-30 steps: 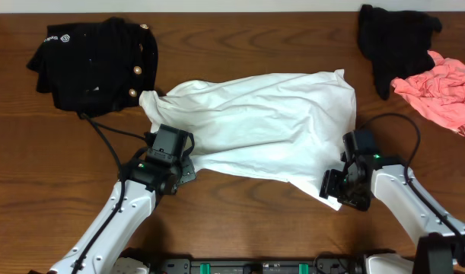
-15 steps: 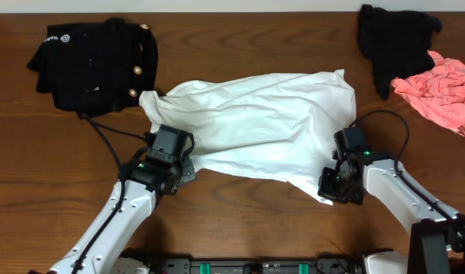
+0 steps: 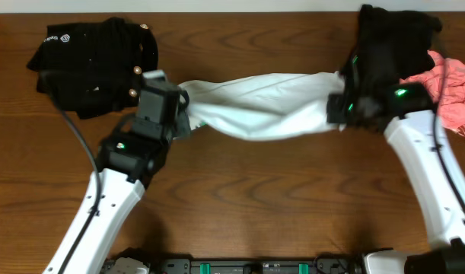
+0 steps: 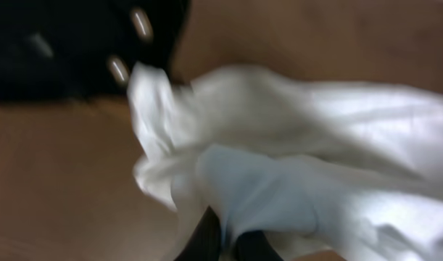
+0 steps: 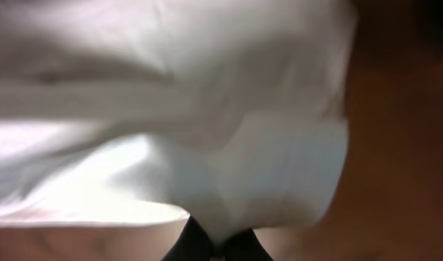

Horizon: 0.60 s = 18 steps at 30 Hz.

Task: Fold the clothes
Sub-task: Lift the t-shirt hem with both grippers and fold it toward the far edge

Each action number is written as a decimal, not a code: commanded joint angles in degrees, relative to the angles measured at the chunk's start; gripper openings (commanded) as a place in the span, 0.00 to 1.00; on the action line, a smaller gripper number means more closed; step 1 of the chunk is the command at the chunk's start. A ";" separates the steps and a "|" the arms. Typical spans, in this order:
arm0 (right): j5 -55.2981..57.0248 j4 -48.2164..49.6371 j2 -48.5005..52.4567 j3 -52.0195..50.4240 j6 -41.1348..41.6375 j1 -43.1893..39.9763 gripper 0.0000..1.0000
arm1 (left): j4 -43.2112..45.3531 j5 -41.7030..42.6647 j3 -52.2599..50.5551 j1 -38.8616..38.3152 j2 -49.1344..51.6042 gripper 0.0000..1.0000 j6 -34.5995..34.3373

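At the overhead view's upper left, the gold-buttoned black garment (image 3: 87,61) lies bunched aside. Just right of it, the left gripper (image 3: 180,116) is clamped on one end of the white T-shirt (image 3: 262,106), which stretches as a narrow band across the upper middle of the table (image 3: 255,205). The right gripper (image 3: 340,106) pinches the other end, likely to lift the shirt and shake it open. A black piece (image 3: 399,23) and a pink piece (image 3: 454,84) wait at the upper right.

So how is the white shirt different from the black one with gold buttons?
The white shirt is stretched long between the left claw and right claw; the black one lies bunched up, untouched. The white shirt looks plain; the black one has gold buttons. Both are soft clothes.
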 commanded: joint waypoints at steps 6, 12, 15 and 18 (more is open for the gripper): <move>3.23 -0.96 -0.46 20.37 -10.34 -7.21 0.01 | 0.35 -23.67 12.74 0.31 -0.96 0.07 6.05; 3.10 -0.55 -0.46 30.84 -15.50 -9.94 0.01 | 11.56 -32.02 17.03 0.31 -1.97 0.06 11.47; 3.10 1.57 -0.46 35.23 -19.04 -10.21 0.01 | 21.40 -32.65 17.07 0.31 -2.86 0.06 17.38; 3.17 4.00 -0.46 37.97 -22.64 -10.21 0.01 | 30.36 -34.64 17.07 0.31 -3.56 0.06 22.51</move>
